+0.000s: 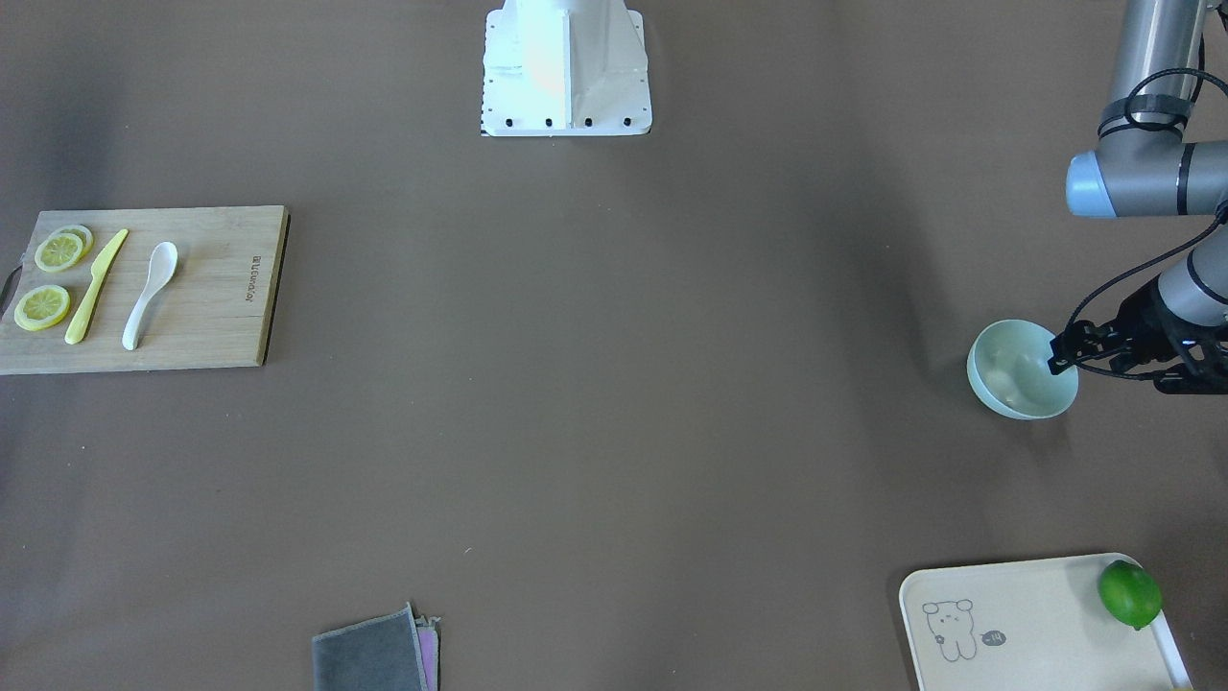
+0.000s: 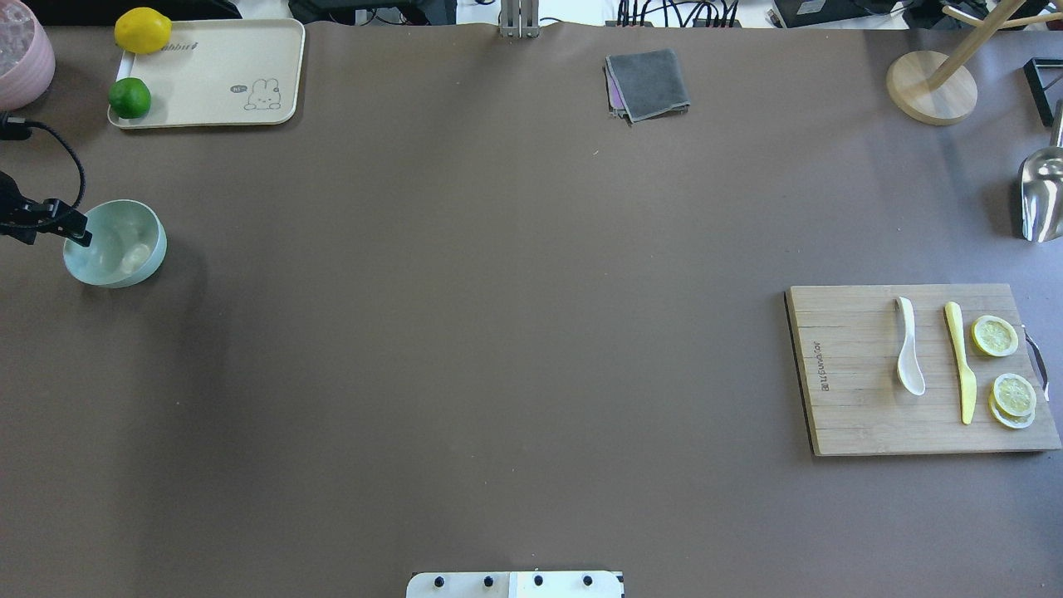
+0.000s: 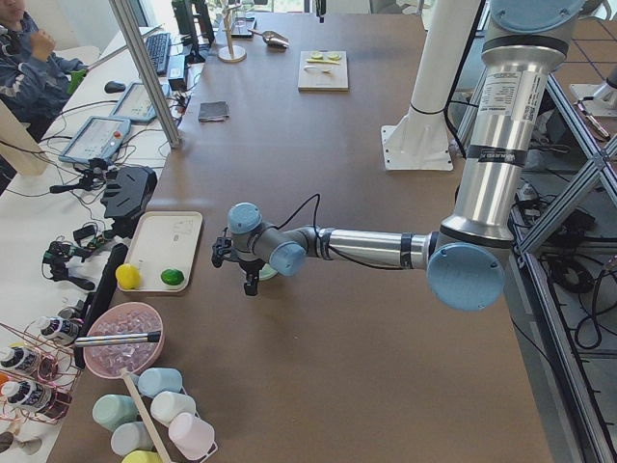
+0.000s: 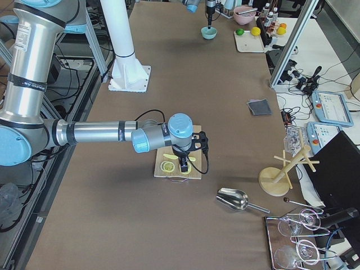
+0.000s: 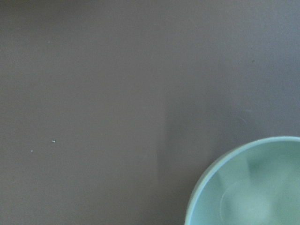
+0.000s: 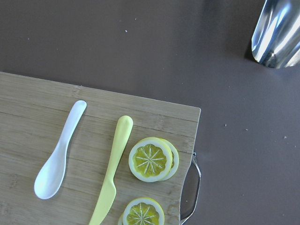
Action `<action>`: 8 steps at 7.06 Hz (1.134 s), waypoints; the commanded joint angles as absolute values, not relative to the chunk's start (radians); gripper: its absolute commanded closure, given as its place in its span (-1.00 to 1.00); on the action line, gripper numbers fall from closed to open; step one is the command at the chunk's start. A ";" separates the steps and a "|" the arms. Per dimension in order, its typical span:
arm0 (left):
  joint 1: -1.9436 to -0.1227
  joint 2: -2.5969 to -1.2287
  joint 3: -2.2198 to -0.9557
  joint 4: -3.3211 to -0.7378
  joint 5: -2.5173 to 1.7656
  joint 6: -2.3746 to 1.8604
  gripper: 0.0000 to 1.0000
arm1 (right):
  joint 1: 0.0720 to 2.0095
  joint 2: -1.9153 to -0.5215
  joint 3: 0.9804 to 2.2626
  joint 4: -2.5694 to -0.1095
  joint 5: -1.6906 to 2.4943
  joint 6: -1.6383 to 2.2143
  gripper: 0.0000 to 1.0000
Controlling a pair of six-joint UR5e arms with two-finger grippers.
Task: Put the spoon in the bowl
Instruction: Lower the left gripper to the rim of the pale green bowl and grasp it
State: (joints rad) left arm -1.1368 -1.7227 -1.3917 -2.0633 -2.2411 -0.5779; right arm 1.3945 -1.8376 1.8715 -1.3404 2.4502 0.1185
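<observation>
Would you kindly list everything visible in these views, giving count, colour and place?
cutting board: 1, wooden, robot's right
spoon: 1, white, on board
knife: 1, yellow, beside spoon on board
lemon slices: 4, yellow, board's outer end
bowl: 1, mint green, robot's far left
tray: 1, cream, far left corner
lime: 1, green, on tray
lemon: 1, yellow, on tray
cloth: 1, grey, far edge
scoop: 1, silver, right edge
left pincer: 1, black, at bowl's rim
right pincer: 1, black, above board

A robotics lab: teach pendants [image 4: 332,108], aluminium framing [image 3: 145,68] (operator [image 3: 24,48] seated nearby).
</observation>
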 commanded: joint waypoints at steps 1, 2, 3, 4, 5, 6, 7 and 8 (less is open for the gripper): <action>-1.135 -1.723 -1.393 -2.068 -2.244 -0.586 -0.10 | 1.394 -1.839 1.871 -1.341 2.450 0.120 -0.99; -1.135 -1.724 -1.393 -2.069 -2.244 -0.587 0.10 | 1.394 -1.839 1.871 -1.341 2.450 0.120 -0.99; -1.134 -1.724 -1.393 -2.086 -2.249 -0.589 0.30 | 1.394 -1.839 1.871 -1.341 2.450 0.120 -0.99; -1.134 -1.723 -1.393 -2.088 -2.247 -0.591 0.58 | 1.394 -1.839 1.871 -1.341 2.448 0.120 -0.99; -1.134 -1.724 -1.399 -2.089 -2.264 -0.636 0.80 | 1.394 -1.839 1.871 -1.341 2.448 0.120 -0.99; -1.134 -1.723 -1.394 -2.132 -2.284 -0.687 1.00 | 1.394 -1.839 1.873 -1.341 2.448 0.120 -0.99; -1.134 -1.720 -1.407 -2.158 -2.289 -0.689 1.00 | 1.394 -1.835 1.876 -1.339 2.450 0.121 -0.99; -1.134 -1.717 -1.442 -2.154 -2.366 -0.689 1.00 | 1.393 -1.818 1.909 -1.341 2.447 0.209 -0.98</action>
